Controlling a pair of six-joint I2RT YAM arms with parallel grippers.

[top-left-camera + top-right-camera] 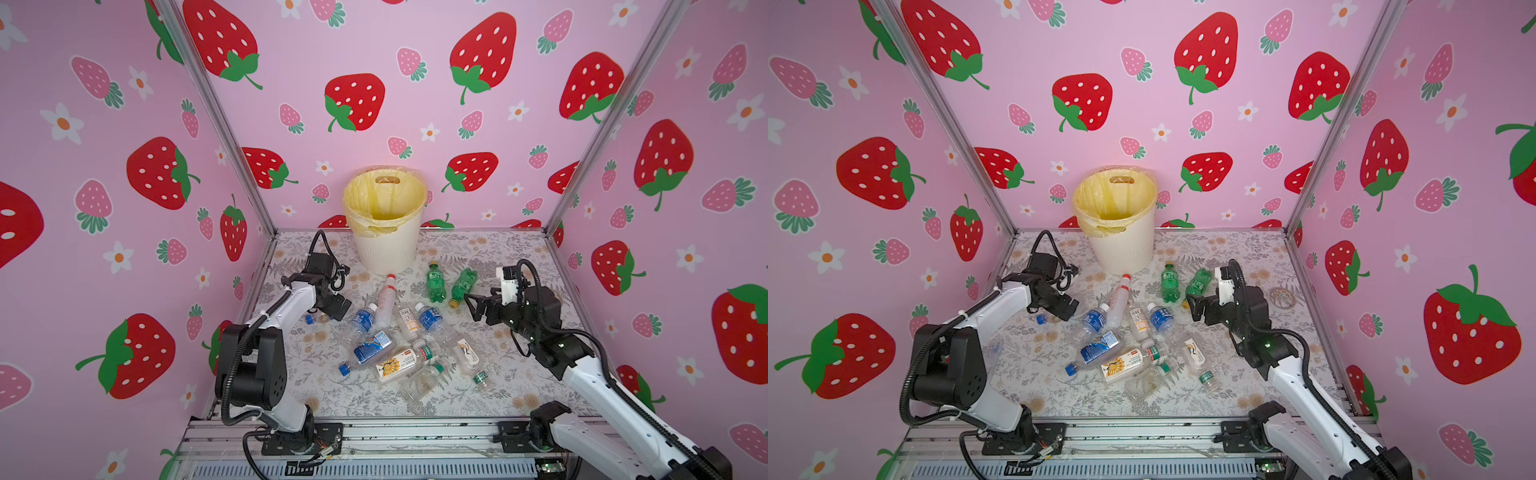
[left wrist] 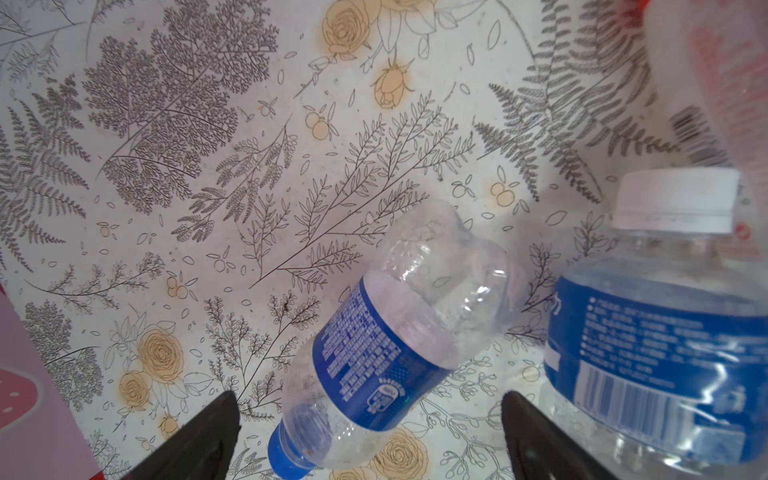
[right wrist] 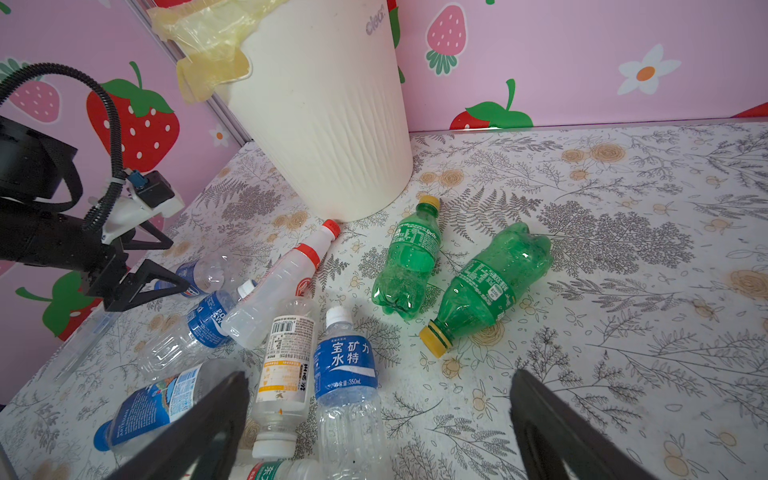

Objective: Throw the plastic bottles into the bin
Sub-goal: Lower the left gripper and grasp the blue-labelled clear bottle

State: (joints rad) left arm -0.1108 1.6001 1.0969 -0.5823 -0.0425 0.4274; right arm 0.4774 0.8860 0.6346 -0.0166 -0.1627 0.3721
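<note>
Bench (image 1: 478, 249): pale covering printed with grey ferns, twigs and tan roses; flat, runs wall to wall
Back wall (image 1: 374, 50): pink; big red strawberries with green leaves, small pink strawberries, white flowers with orange centres
Left wall (image 1: 83, 208): same print, meets the bench edge
Right wall (image 1: 706, 208): same print
Corner posts: silver metal; left post (image 1: 219, 120) and right post (image 1: 607, 120) slant down to the bench's far corners
Front rail (image 1: 415, 434): silver slotted metal along the near bench edge, dark scuffs
Vent strip (image 1: 374, 471): row of narrow slots just below the rail
Round mark (image 1: 1282, 297): ring-patterned disc on the bench near the right wall; printed or loose, cannot tell
</note>
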